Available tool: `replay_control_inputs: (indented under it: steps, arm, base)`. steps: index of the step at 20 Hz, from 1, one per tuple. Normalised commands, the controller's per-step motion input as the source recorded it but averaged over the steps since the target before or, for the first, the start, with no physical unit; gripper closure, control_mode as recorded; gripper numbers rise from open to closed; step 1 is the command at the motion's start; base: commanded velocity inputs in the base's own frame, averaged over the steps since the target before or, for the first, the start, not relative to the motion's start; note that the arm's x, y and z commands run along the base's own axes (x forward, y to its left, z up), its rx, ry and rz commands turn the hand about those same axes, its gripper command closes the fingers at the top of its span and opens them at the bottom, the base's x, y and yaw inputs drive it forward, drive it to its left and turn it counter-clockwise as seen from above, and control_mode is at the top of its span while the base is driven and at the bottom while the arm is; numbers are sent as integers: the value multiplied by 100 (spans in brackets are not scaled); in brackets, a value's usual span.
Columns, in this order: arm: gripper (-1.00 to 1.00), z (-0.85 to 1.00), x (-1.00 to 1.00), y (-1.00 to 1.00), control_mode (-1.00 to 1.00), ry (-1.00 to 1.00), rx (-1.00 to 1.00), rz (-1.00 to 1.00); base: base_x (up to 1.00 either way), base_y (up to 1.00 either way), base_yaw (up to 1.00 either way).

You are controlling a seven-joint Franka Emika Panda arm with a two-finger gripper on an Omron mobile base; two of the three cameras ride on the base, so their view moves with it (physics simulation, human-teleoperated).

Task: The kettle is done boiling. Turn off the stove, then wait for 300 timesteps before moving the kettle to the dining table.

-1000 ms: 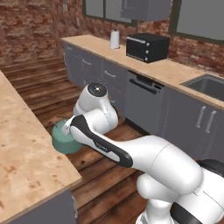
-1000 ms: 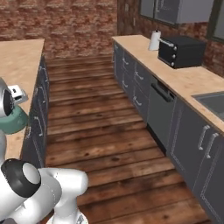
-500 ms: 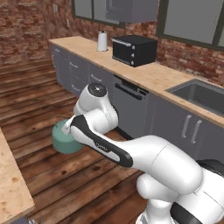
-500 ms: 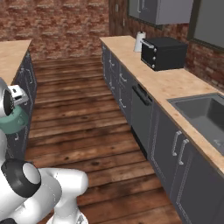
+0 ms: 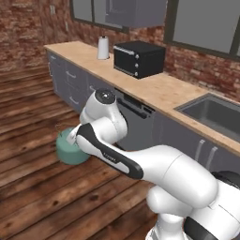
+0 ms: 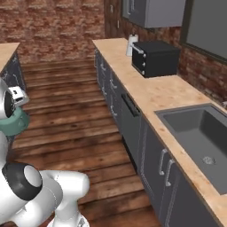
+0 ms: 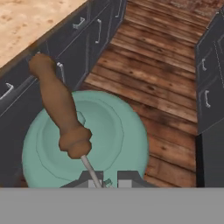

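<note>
The gripper [image 7: 104,180] is clamped tight on the thin wire end of the kettle's brown handle [image 7: 59,113], and the teal kettle [image 7: 85,140] hangs directly below the fingers, carried in the air above the wooden floor [image 7: 148,65]. From the hand view the handle's long axis runs away from the fingers toward the upper left, arching over the lid. I cannot make out the spout. Beyond the gripper, dark cabinet fronts [image 7: 78,39] line the aisle on either side.
</note>
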Motion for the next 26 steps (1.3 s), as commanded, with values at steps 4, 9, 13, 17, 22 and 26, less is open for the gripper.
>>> replay_control_inputs:
  steps: [4, 9, 13, 17, 22, 26]
  arm:
    - [100, 0, 0, 0, 100, 0, 0, 0]
    - [100, 0, 0, 0, 100, 0, 0, 0]
    - [100, 0, 0, 0, 100, 0, 0, 0]
    - [100, 0, 0, 0, 100, 0, 0, 0]
    - [100, 0, 0, 0, 100, 0, 0, 0]
    - [100, 0, 0, 0, 100, 0, 0, 0]
  base:
    - [95, 0, 0]
    - [99, 0, 0]
    - [100, 0, 0]
    - [100, 0, 0]
    - [99, 0, 0]
    - [95, 3, 0]
